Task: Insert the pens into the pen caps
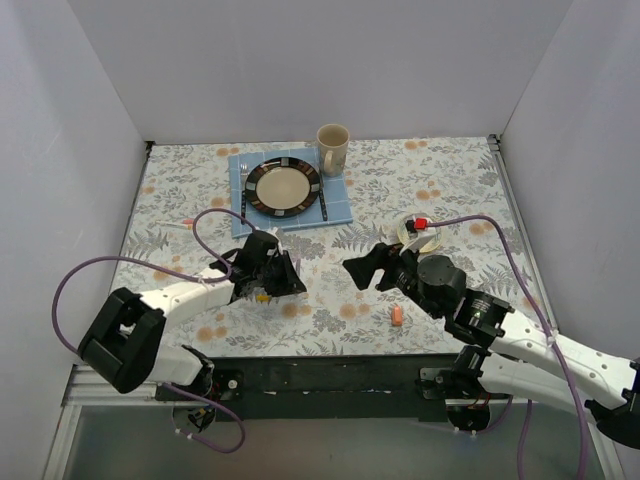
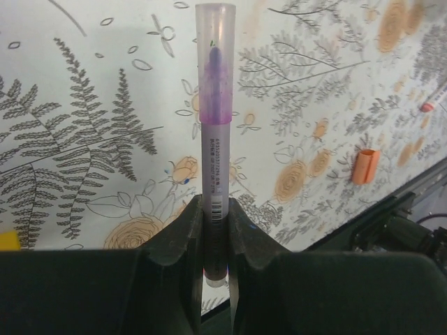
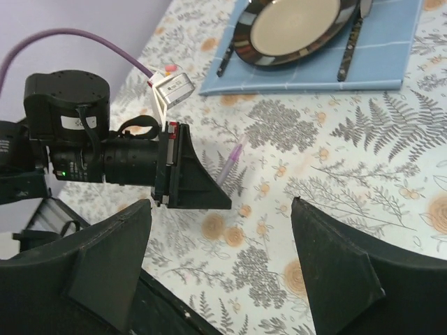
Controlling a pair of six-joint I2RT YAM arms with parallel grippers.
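Observation:
My left gripper (image 2: 214,209) is shut on the barrel of a purple pen (image 2: 214,105), which points away from it above the flowered tablecloth. A translucent purple cap (image 2: 214,63) sits over the pen's tip. In the top view this gripper (image 1: 280,275) is left of centre. My right gripper (image 1: 362,268) faces it, open and empty (image 3: 220,206), and sees the purple pen (image 3: 230,164). An orange cap (image 1: 397,316) lies near the front edge, also in the left wrist view (image 2: 365,166). A small yellow piece (image 1: 262,296) lies under the left gripper.
A dark-rimmed plate (image 1: 283,186) sits on a blue mat (image 1: 340,205) with a fork and a knife, and a beige mug (image 1: 333,147) stands behind. A small white dish (image 1: 418,238) is partly hidden by my right arm's red cable plug (image 2: 433,103). Purple cables (image 1: 205,225) loop over the table.

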